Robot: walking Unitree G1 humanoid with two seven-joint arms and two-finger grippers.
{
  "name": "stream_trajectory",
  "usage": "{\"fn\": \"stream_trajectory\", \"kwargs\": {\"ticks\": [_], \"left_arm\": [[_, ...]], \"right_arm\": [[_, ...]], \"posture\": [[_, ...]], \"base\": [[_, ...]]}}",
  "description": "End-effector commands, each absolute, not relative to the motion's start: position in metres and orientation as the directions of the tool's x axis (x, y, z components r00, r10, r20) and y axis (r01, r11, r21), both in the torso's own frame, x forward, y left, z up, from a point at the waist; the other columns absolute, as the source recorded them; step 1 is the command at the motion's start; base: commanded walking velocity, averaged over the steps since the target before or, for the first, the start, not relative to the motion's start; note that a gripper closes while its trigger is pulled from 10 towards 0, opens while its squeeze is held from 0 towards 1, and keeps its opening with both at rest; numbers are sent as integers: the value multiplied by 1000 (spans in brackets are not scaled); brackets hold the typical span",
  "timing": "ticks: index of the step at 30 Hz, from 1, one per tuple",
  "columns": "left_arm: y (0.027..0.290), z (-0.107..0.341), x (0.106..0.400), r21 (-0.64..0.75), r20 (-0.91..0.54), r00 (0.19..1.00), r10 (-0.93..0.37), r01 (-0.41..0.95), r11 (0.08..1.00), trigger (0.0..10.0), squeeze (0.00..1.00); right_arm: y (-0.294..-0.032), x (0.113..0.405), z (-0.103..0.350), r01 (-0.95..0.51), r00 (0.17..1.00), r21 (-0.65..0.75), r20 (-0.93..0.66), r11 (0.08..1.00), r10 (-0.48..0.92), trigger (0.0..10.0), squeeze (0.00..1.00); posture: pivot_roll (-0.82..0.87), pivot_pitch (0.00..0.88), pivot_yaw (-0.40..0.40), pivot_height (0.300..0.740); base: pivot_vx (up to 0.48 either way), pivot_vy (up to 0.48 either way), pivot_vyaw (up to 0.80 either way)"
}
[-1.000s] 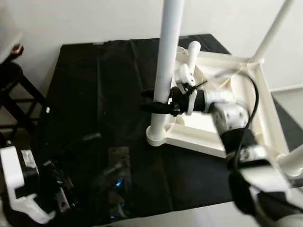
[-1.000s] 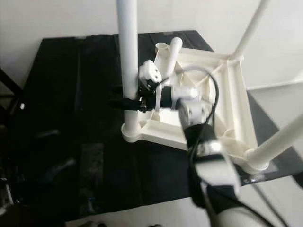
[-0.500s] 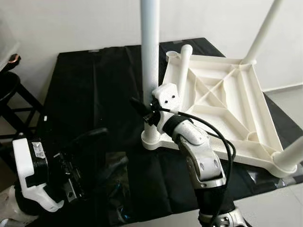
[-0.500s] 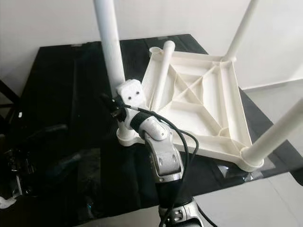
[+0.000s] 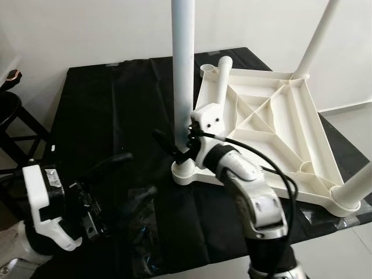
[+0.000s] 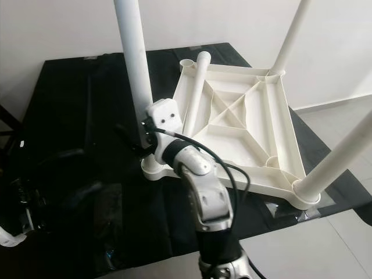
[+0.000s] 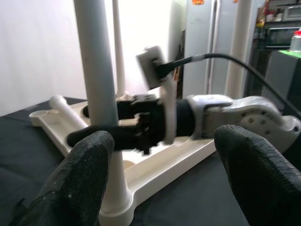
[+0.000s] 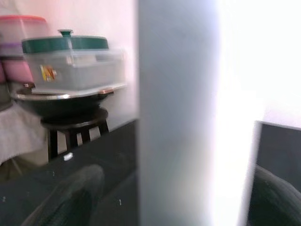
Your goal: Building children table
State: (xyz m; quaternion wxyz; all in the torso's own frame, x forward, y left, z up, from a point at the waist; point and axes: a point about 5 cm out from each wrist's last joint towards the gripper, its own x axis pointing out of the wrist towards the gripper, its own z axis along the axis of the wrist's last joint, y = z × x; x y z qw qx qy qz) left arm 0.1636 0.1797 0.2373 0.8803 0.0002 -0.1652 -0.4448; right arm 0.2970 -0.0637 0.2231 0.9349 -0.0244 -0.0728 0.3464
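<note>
Since 0.5 s ago little moved: my right fingers (image 5: 174,152) stay spread round upright leg (image 5: 182,70) at table frame (image 5: 273,133) 9 o'clock corner; left fingers (image 7: 162,181) spread, idle

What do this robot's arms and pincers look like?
Each arm is silver metal with rounded joints and a black band. The right arm carries a looping black cable and a white plastic block with two small holes at its wrist. Both grippers, left gripper and right gripper, have long black fingers with rough, rounded pads.

Right gripper (image 5: 174,148) forward, jaws apart
</note>
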Motion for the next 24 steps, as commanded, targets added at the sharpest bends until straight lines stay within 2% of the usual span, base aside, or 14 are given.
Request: {"fn": "stream_trajectory", "kwargs": {"ticks": [1,6,7,9,10,12,15,16,17,19,20,24], "left_arm": [[181,232,165,141,279,580,-765,764,630,10000,0],[188,224,175,131,256,681,-686,679,723,10000,0],[188,224,175,131,256,681,-686,679,723,10000,0],[192,219,179,102,245,748,-617,613,783,10000,0],[192,219,179,102,245,748,-617,613,783,10000,0],[196,210,183,54,201,814,-545,546,836,10000,0],[198,204,185,30,173,842,-512,515,857,10000,0],[199,197,186,-17,154,873,-462,470,883,10000,0],[199,188,186,-57,120,907,-405,413,909,10000,0],[198,183,186,-78,100,924,-369,377,923,10000,0],[195,167,183,-121,31,956,-292,293,948,10000,0],[191,150,180,-139,-55,977,-204,195,971,10000,0]], "right_arm": [[-71,291,223,-644,744,-105,143,758,652,10000,1000],[-81,270,206,-659,735,-107,119,744,668,10000,1000],[-81,270,206,-659,735,-107,119,744,668,10000,1000],[-82,259,197,-665,731,-103,109,739,673,10000,1000],[-82,259,197,-665,731,-103,109,739,673,10000,1000],[-84,253,190,-653,743,-106,104,750,661,10000,1000],[-85,252,187,-643,751,-110,102,758,652,10000,1000],[-85,250,183,-636,757,-117,99,763,646,10000,984],[-85,249,181,-632,760,-123,99,765,643,10000,757],[-85,249,180,-631,760,-126,99,766,642,10000,757],[-87,248,180,-631,756,-149,97,761,647,10000,0],[-90,244,178,-634,753,-173,84,754,653,10000,0]], "posture": [[11,83,4,740],[7,81,6,740],[7,81,6,740],[8,77,5,740],[8,77,5,740],[10,74,6,740],[12,74,6,740],[22,76,2,740],[31,71,1,740],[31,71,1,740],[35,68,-5,740],[40,65,-12,740]], "base": [[0,0,0],[0,0,0],[0,0,0],[0,0,0],[0,0,0],[0,0,0],[0,0,0],[0,0,0],[0,0,0],[0,0,0],[0,0,0],[0,0,0]]}}
